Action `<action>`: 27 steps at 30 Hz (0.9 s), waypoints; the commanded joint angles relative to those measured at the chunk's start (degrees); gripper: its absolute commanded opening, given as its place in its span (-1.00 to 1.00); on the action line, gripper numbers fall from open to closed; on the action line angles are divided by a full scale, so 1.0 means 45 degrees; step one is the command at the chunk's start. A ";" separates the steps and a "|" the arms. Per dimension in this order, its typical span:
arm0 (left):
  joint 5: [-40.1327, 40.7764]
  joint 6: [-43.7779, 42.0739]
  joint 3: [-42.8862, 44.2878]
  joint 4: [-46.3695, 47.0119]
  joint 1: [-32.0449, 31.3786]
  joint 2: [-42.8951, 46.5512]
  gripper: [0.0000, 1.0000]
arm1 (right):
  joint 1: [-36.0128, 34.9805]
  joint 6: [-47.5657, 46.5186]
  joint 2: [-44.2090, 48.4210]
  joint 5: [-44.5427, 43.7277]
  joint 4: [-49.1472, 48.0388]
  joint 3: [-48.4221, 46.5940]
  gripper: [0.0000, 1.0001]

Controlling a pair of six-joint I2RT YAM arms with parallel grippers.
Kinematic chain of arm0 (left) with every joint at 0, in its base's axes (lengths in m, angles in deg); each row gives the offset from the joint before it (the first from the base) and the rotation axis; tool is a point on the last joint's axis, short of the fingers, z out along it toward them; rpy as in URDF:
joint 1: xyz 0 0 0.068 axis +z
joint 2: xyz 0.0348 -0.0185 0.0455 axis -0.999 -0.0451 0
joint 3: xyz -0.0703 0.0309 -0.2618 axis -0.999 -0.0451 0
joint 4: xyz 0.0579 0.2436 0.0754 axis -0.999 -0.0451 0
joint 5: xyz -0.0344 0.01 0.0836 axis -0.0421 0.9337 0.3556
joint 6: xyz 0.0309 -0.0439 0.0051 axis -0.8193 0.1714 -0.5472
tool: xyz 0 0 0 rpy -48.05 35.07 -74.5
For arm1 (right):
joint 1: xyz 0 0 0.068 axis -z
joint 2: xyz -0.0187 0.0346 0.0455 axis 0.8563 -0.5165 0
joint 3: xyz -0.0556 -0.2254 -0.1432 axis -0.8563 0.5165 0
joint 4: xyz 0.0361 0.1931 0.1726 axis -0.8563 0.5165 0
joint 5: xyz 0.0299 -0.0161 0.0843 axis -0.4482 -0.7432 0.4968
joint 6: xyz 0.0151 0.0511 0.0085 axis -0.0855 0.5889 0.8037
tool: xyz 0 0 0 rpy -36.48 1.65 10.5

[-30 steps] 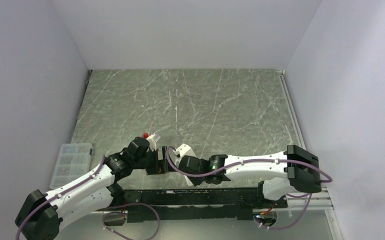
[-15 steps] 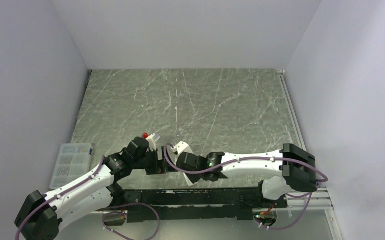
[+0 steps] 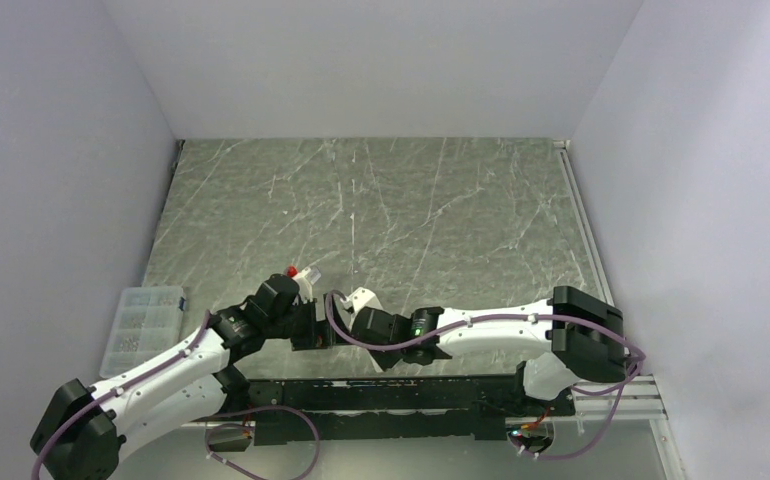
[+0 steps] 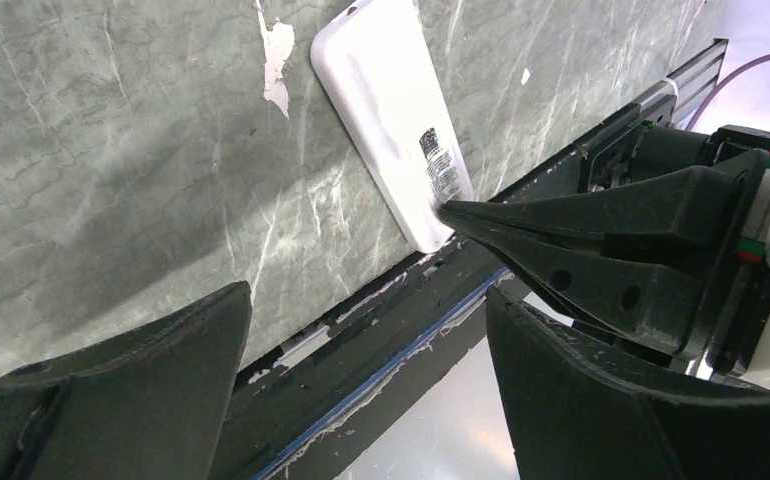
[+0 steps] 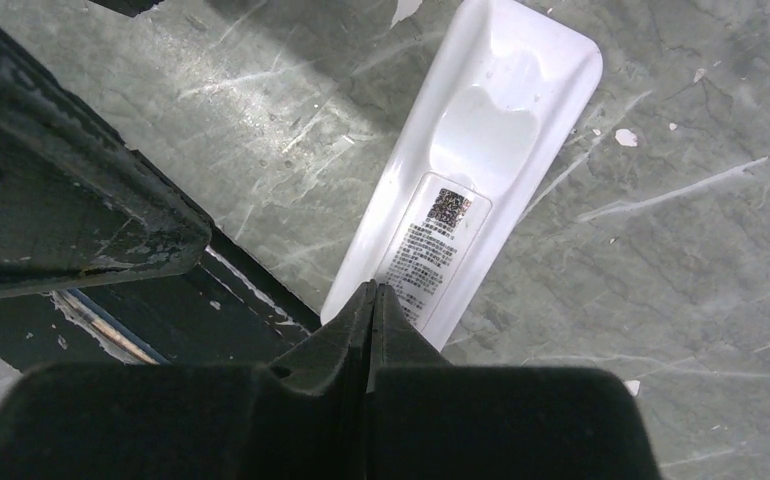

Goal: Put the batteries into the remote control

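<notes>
The remote control [image 5: 471, 170] lies back up on the marbled table by its near edge, a printed label at its near end; it also shows in the left wrist view [image 4: 391, 120]. My right gripper [image 5: 373, 288] is shut, with its tip on the remote's near end at the label's edge. Its pointed tip also shows in the left wrist view [image 4: 446, 208]. My left gripper [image 4: 366, 300] is open and empty, hovering over the table top just left of the right gripper. In the top view both grippers [image 3: 326, 325] meet and hide the remote. The batteries are out of view.
A clear compartment box [image 3: 143, 325] sits at the left edge of the table. The black rail [image 3: 401, 395] runs along the near edge. The marbled table top [image 3: 381, 210] stretches back to the white walls. Small white chips [image 5: 626, 137] lie by the remote.
My right arm has shifted left, bringing its shut gripper closer to the left gripper. The left arm has stayed put.
</notes>
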 commanded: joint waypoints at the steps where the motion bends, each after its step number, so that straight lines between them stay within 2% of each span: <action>1: -0.0179 -0.0147 0.0112 0.0267 0.0061 0.0071 0.84 | 0.0030 0.0204 0.0192 -0.0226 0.0123 0.0213 -1.00; 5: -0.0066 -0.0288 0.0395 -0.0090 0.0061 0.0147 0.84 | 0.0030 0.0094 0.0765 -0.0855 0.0539 -0.0107 -1.00; 7: -0.0014 -0.0346 0.0544 -0.0247 0.0062 0.0188 0.84 | 0.0030 0.0007 0.1102 -0.1178 0.0668 -0.0227 -0.93; 12: 0.0370 -0.0559 0.1072 -0.0945 0.0086 0.0418 0.84 | 0.0111 -0.0447 0.2302 -0.1824 0.0315 -0.0111 -0.50; 15: 0.0715 -0.0777 0.1651 -0.1520 0.0081 0.0484 0.85 | 0.0274 -0.0877 0.3043 -0.2043 0.0069 -0.0028 -0.10; 20: 0.1566 -0.1253 0.2903 -0.2889 0.0081 0.0265 0.89 | 0.0467 -0.1622 0.4376 -0.2638 -0.0562 0.0182 0.33; 21: 0.1728 -0.1384 0.3190 -0.3158 0.0091 0.0225 0.90 | 0.0494 -0.1854 0.4587 -0.2731 -0.0684 0.0184 0.48; 22: 0.1909 -0.1520 0.3536 -0.3390 0.0082 0.0198 0.91 | 0.0498 -0.2137 0.4755 -0.2874 -0.0831 0.0194 0.88; 23: 0.2069 -0.1712 0.3856 -0.3606 0.0081 0.0177 0.92 | 0.0515 -0.2365 0.4935 -0.3120 -0.0892 0.0212 0.98; 27: 0.2831 -0.2660 0.5286 -0.4689 0.0081 0.0062 0.95 | 0.0613 -0.2921 0.5676 -0.3970 -0.1161 0.0397 1.00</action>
